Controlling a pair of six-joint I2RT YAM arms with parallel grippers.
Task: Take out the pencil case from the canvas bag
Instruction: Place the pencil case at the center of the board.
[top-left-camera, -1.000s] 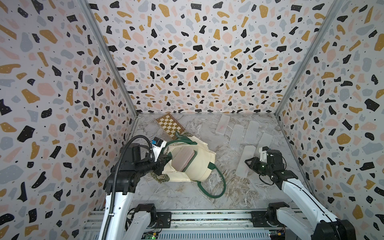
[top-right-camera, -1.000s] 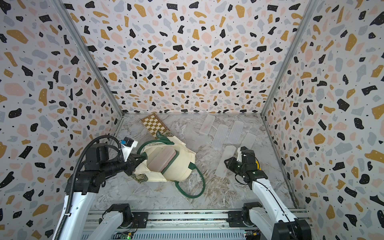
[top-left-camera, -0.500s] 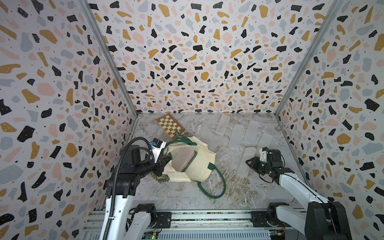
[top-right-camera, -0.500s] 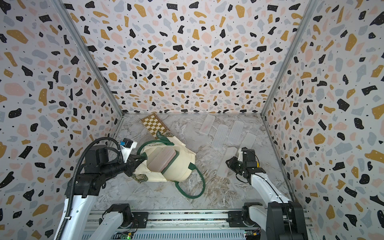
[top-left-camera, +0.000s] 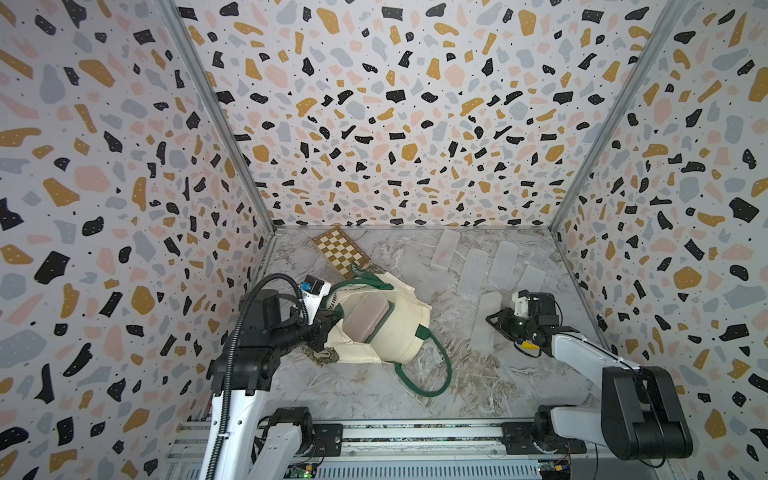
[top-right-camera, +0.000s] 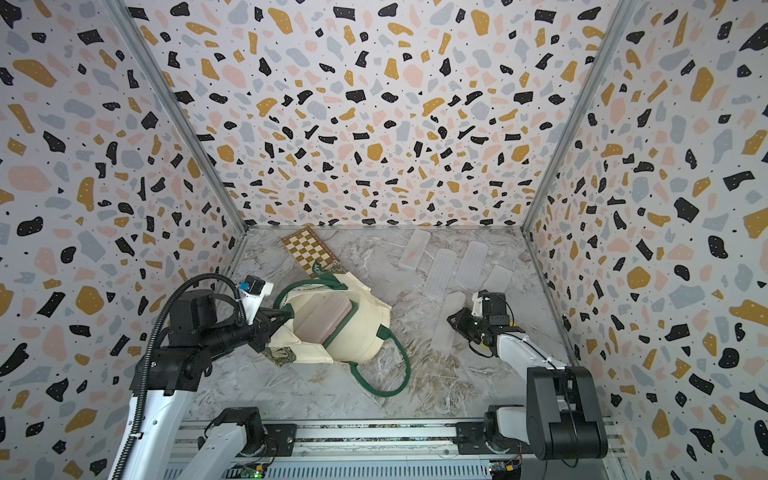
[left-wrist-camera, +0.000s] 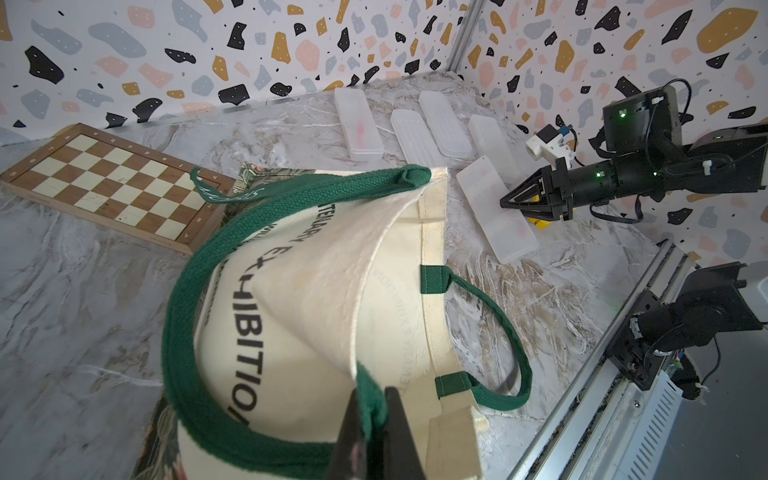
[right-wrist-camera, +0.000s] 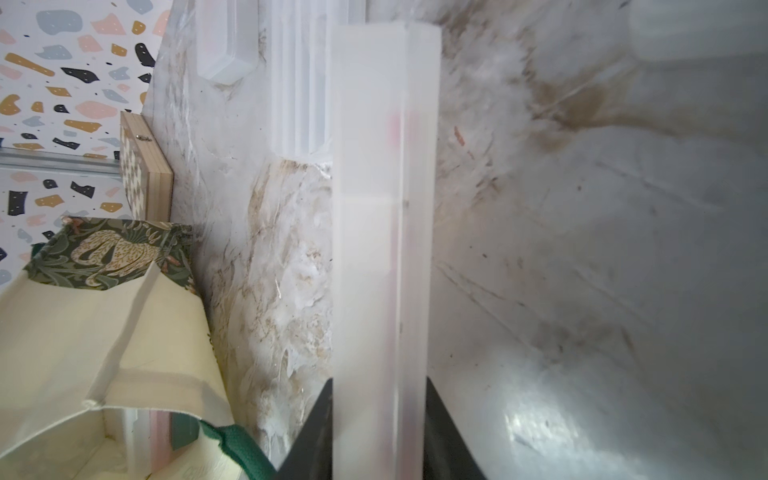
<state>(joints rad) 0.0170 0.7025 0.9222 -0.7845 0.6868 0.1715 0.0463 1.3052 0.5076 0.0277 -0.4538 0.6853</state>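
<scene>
Pinching canvas bag (top-left-camera: 403, 328), left pincer (top-left-camera: 331, 321) level

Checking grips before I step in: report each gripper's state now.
Left gripper: closed, pinching the canvas bag by its green handle.
Right gripper: closed around the frosted pencil case.

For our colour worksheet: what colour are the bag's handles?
Dark green handles, clearest in the left wrist view.

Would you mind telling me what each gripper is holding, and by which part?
The left gripper pinches the canvas bag by its green strap at the rim. The right gripper clamps a frosted pencil case along one long edge.
</scene>
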